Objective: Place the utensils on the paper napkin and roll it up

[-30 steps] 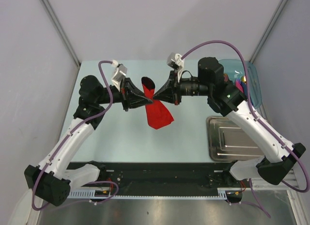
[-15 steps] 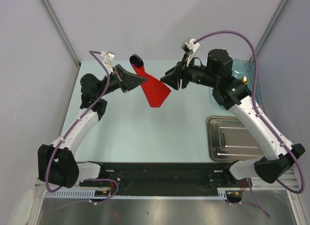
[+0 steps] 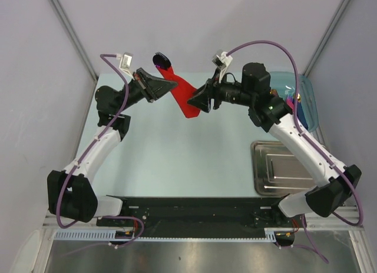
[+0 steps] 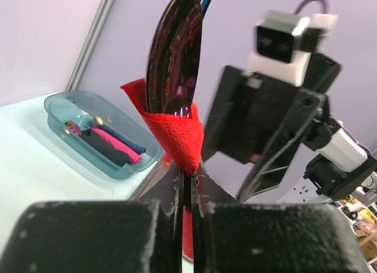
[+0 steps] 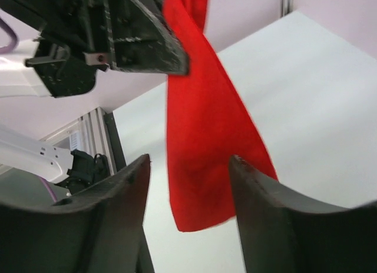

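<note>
The left gripper [image 4: 187, 173] is clenched on a red napkin [image 3: 185, 105], held above the table [image 3: 177, 161] toward 12 o'clock. A purple spoon [image 4: 174, 55] stands out of the napkin's wrapped top, and its loose tail hangs toward 5 o'clock. The right gripper [image 5: 188, 167] is spread wide, with that tail framed between its fingers, apparently untouched. The roll looks half-made, so the next move probably calls for the right claw to pinch the tail and wind it snugly without shaking the spoon loose.
</note>
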Available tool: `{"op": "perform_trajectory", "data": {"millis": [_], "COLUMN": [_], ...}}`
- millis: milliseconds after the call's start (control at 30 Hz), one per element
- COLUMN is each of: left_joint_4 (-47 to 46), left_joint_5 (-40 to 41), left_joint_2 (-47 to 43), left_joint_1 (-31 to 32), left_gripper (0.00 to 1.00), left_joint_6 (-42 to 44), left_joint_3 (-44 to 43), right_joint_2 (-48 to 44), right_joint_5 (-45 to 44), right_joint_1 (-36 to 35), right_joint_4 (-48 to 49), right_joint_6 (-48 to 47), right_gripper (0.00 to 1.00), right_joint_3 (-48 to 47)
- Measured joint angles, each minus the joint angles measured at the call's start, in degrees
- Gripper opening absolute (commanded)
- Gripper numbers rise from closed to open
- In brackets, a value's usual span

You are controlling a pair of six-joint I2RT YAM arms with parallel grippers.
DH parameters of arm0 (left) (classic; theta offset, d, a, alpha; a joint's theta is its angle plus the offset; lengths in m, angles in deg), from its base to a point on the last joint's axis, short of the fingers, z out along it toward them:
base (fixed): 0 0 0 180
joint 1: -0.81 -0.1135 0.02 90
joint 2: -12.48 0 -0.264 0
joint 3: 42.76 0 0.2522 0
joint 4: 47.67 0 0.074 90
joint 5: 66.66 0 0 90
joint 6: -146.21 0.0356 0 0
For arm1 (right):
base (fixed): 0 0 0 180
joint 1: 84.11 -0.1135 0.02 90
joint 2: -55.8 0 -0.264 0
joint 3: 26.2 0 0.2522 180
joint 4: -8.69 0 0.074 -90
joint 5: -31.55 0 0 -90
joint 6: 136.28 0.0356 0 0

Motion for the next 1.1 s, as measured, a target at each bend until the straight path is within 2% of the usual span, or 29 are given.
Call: {"op": "perform_trajectory", "data": {"millis": [200,400,767,1033,1100], "left_joint_4": [-0.7,-1.1,-2.8,-3.7,-3.8], "left_joint_5": [-0.6,-1.0,-1.0,-1.0,-1.0], "left_joint_2": [0.0,-0.1,-0.1,-0.1,-0.1], "left_joint_1": [0.0,0.1,0.1,0.2,0.3], "left_gripper": [0.00,0.00,0.00,0.00,0.00], "left_joint_6": [-0.2,-0.7,-2.4,-3.4,-3.5], "left_joint_3": [-0.2,-0.2,-0.3,-0.7,-0.9], "right_joint_2": [2.1,2.7,4.9,6.1,6.6], "right_joint_5": [1.6,4.9,7.4,8.5,9.2], "right_joint_1": [1.4,1.0,-1.3,-1.9,-2.3], "right_joint_4": [1.3,4.3,5.6,5.7,5.8], "right_joint_6": [0.7,2.1,2.7,2.7,2.9], "right_gripper": [0.67,0.64,0.63,0.52,0.52], "right_joint_3": [0.9,0.9,0.9,0.9,0.9]}}
